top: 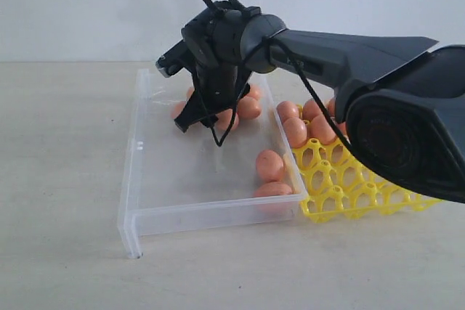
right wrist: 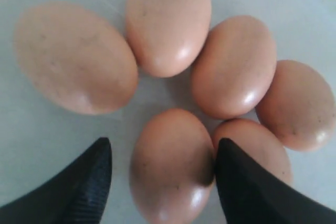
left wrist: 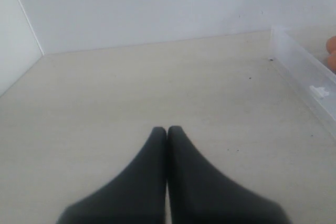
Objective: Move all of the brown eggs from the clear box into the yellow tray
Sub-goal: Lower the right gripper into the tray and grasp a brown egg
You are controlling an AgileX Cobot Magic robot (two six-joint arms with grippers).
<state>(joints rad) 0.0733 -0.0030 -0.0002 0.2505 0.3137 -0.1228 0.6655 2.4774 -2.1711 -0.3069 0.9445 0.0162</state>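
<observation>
Exterior view: the right arm stretches above the yellow tray [top: 349, 186], just beside the clear box [top: 138, 152]. The right gripper [top: 203, 125] points down over brown eggs [top: 248, 107] at the box's far end.

Left wrist view: the left gripper [left wrist: 167, 130] is pressed together, outside the box's wall.

Right wrist view: the fingers are spread, one on either side of one egg [right wrist: 168, 174].

Eggs [top: 269, 165] in box [top: 218, 215] — tray [top: 349, 186] right
</observation>
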